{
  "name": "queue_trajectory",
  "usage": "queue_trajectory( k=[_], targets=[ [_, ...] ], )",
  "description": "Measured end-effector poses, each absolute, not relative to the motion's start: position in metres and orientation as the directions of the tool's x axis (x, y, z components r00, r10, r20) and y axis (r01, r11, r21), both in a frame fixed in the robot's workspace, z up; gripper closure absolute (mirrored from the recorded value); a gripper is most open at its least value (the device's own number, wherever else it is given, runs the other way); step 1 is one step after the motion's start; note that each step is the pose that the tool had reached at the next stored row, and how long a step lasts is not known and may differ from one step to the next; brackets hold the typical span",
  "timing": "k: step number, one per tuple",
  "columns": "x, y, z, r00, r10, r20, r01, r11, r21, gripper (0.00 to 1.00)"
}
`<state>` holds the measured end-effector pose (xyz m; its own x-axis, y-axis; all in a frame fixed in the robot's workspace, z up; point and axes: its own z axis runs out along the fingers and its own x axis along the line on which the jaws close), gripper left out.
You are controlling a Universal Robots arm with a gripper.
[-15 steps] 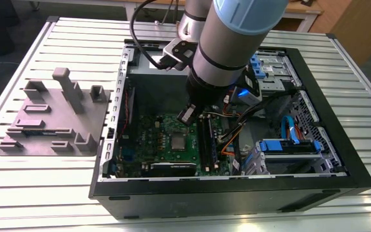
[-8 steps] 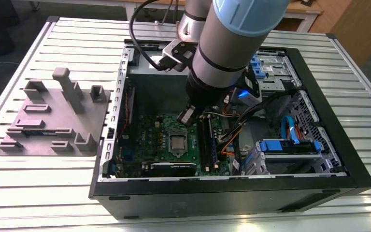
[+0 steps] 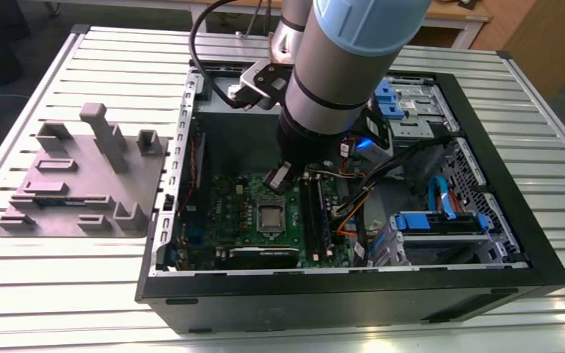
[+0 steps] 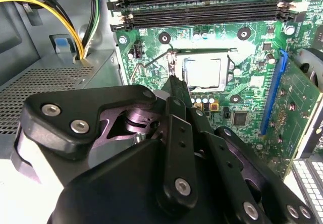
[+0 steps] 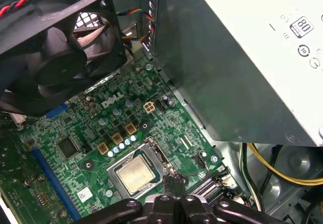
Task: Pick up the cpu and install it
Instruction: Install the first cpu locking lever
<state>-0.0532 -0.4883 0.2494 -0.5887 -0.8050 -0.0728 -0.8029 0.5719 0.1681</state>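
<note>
The cpu [image 3: 270,215] is a small silver square lying flat in the socket of the green motherboard [image 3: 233,206] inside the open computer case; it also shows in both wrist views [image 4: 202,72] [image 5: 135,176]. My gripper [image 3: 280,179] hangs just above the board at the socket's edge, its tips beside the cpu [image 4: 174,82] [image 5: 172,182]. The fingers are shut together with nothing between them. A thin wire socket lever [image 4: 149,62] stands raised close to the fingertips.
The black case wall [image 3: 361,294] rings the work area. A fan [image 5: 60,47] and the grey power supply box [image 5: 242,57] stand close over the board. Memory slots [image 4: 202,7], yellow cables [image 4: 55,17] and a grey moulded tray [image 3: 82,176] on the slatted table.
</note>
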Motion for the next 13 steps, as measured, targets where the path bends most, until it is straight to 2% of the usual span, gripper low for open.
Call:
queue_trajectory(
  k=[13],
  targets=[
    [-0.0505, -0.4883, 0.2493, -0.589, -0.805, -0.073, -0.803, 0.572, 0.168, 0.90]
  ],
)
